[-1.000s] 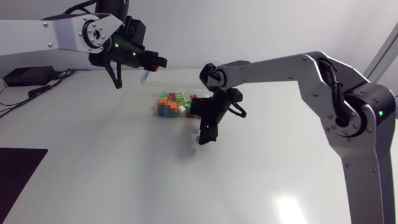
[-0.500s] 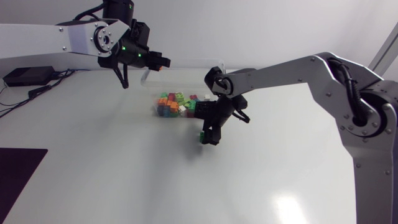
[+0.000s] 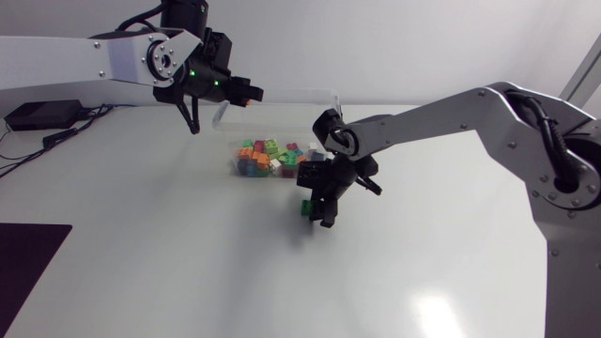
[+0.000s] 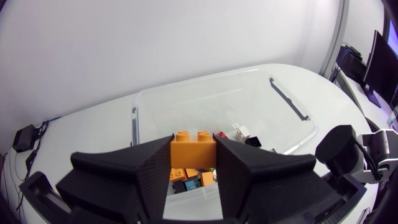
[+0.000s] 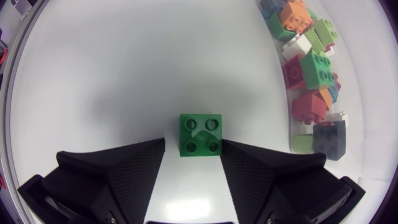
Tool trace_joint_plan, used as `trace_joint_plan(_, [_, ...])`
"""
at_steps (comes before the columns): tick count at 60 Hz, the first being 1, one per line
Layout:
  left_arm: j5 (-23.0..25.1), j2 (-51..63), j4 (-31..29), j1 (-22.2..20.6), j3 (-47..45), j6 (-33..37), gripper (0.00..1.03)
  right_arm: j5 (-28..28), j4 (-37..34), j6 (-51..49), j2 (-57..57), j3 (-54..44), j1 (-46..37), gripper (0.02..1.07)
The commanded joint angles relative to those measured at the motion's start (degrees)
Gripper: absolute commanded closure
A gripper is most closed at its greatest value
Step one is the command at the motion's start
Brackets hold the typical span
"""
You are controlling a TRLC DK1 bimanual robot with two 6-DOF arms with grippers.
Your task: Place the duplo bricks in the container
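Note:
A clear plastic container [image 3: 282,113] stands mid-table with several coloured duplo bricks [image 3: 266,158] heaped in its near end. Above its far left corner my left gripper [image 3: 248,94] is shut on an orange brick [image 4: 194,148], with the container [image 4: 286,109] below it. A green brick [image 3: 306,207] lies on the table just outside the container's near wall. My right gripper [image 3: 317,210] is down over it. In the right wrist view the green brick [image 5: 200,134] sits between the fingers of that gripper [image 5: 193,146], a gap showing on one side. The container's bricks [image 5: 308,68] lie beside it.
A dark mat [image 3: 28,263] covers the table's front left corner. A black box with cables [image 3: 38,115] lies at the back left. Bare white tabletop [image 3: 188,263] stretches in front of the container.
My right gripper has dropped down around the green brick and its fingers have drawn closer together. My left gripper has shifted a little right with the orange brick.

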Motion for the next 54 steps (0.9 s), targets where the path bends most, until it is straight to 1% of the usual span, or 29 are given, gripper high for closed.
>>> trace_joint_plan(1, [-0.1,1.4,0.3,-0.3,2.3,-1.2,0.92,0.1,0.5,0.3,-0.8,-2.6,0.3,0.78])
trace_joint_plan(2, [-0.1,1.5,0.3,-0.3,2.4,-1.2,0.92,0.0,0.5,0.4,-1.0,-2.7,0.3,0.82])
trace_joint_plan(9, [-0.2,2.3,0.2,-0.3,3.4,-1.9,0.92,-0.5,0.1,1.8,-3.2,-3.5,-0.4,0.82])
trace_joint_plan(18, [-0.5,4.1,0.3,-0.5,5.7,-3.6,0.90,-0.7,-1.3,3.1,-10.1,-5.7,-1.4,0.82])
trace_joint_plan(21, [-0.5,4.4,0.6,-0.6,6.0,-4.2,0.82,-0.8,-2.2,3.4,-12.6,-6.0,-1.6,0.82])
trace_joint_plan(23, [-0.5,4.8,0.9,-0.7,6.2,-4.4,0.72,-0.8,-2.8,3.6,-14.1,-6.1,-1.8,0.82])
trace_joint_plan(26, [-0.7,5.4,0.9,-0.7,6.8,-5.0,0.60,-0.8,-3.5,4.1,-16.9,-6.5,-1.9,0.82])
trace_joint_plan(28, [-0.8,5.5,1.1,-0.7,6.8,-5.2,0.55,-0.8,-4.2,4.4,-18.7,-6.6,-1.9,0.82])
trace_joint_plan(32, [-1.4,5.4,2.8,-0.5,6.8,-5.8,0.35,-0.7,-4.9,5.2,-22.2,-6.7,-1.9,0.82])
trace_joint_plan(34, [-1.6,5.2,2.9,-0.5,6.8,-5.9,0.27,-0.7,-5.8,5.7,-23.9,-6.5,-1.7,0.82])
trace_joint_plan(35, [-1.6,4.9,3.2,-0.5,6.7,-6.0,0.18,-0.8,-6.1,5.9,-24.6,-6.4,-1.7,0.82])
trace_joint_plan(37, [-1.6,4.3,3.7,-0.4,6.5,-6.0,0.13,-0.8,-6.3,6.7,-26.4,-6.0,-1.6,0.82])
trace_joint_plan(38, [-1.6,3.6,4.1,-0.5,6.0,-6.0,0.08,-0.8,-6.3,7.1,-26.9,-5.9,-1.6,0.82])
trace_joint_plan(39, [-1.6,3.1,4.3,-0.5,5.9,-6.0,0.06,-0.7,-6.3,7.6,-27.7,-5.7,-1.6,0.82])
trace_joint_plan(48, [-2.3,-1.7,5.1,-1.1,2.6,-5.0,0.05,-0.8,-6.3,11.7,-30.4,-2.3,-1.9,0.82])
trace_joint_plan(54, [-3.3,-5.7,5.1,-1.9,-1.2,-3.1,0.05,-1.2,-4.6,16.0,-30.5,0.8,-3.0,0.82])
